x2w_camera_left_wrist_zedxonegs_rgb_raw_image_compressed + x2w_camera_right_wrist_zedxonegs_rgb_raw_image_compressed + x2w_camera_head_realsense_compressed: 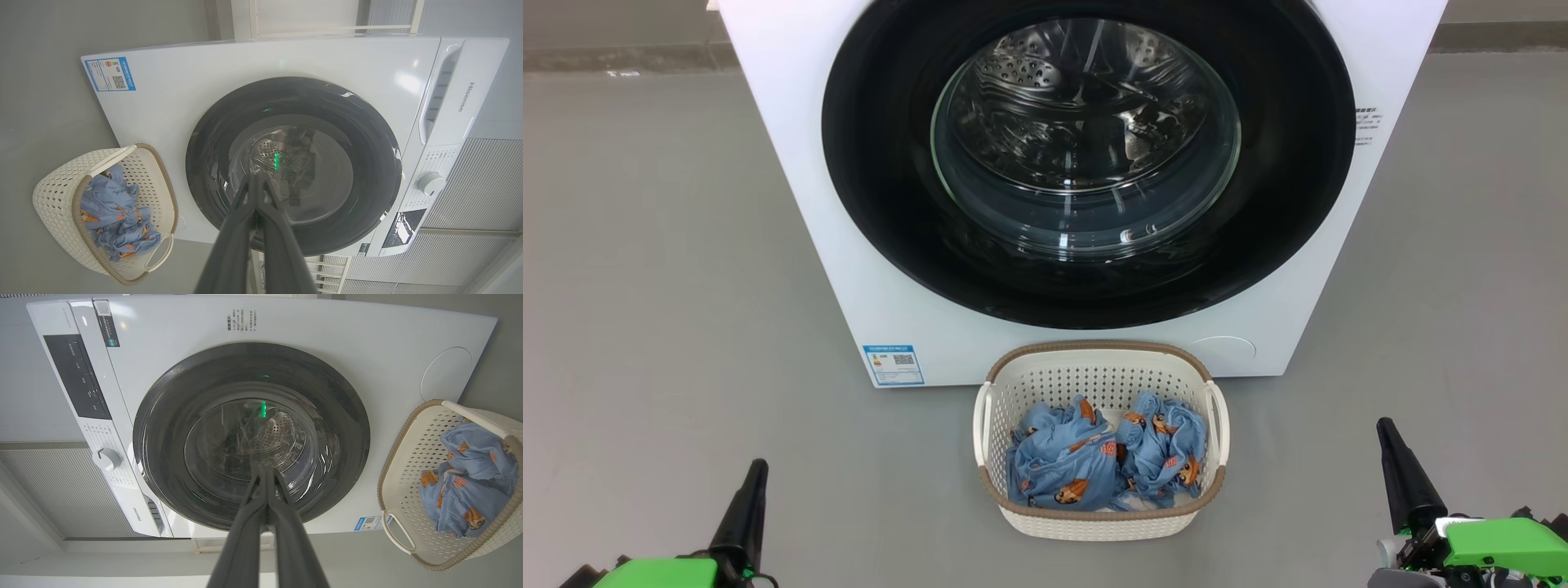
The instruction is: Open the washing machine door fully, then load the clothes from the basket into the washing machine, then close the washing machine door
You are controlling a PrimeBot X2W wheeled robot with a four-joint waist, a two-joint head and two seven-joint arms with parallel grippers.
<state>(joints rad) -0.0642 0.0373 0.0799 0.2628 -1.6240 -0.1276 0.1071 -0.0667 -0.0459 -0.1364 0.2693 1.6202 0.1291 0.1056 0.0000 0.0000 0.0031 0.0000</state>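
Step one, I judge: the washing machine door (1086, 147) sits shut at upper centre, the clothes (1094, 465) lie in the basket (1094, 348) at lower centre, and my left end effector (758, 469) and right end effector (1385, 429), both clenched empty in the bottom corners, must next hook its rim.

The left gripper (757, 472) is shown as a smooth, matt black spike narrowing to a blunt point, and it is set on a bright green casing (658, 573) edged with black fittings. The right gripper (1387, 431) is shaped and coloured alike, but its second casing (1507, 543), also green, is joined by a small pale plate (1462, 523) and a grey base (1392, 578) beneath. In the wrist views the fingers (233, 245) are seen as long, plain, dark grey blades without markings, tapered towards the tips, and a sliver of green is glimpsed between the left pair.
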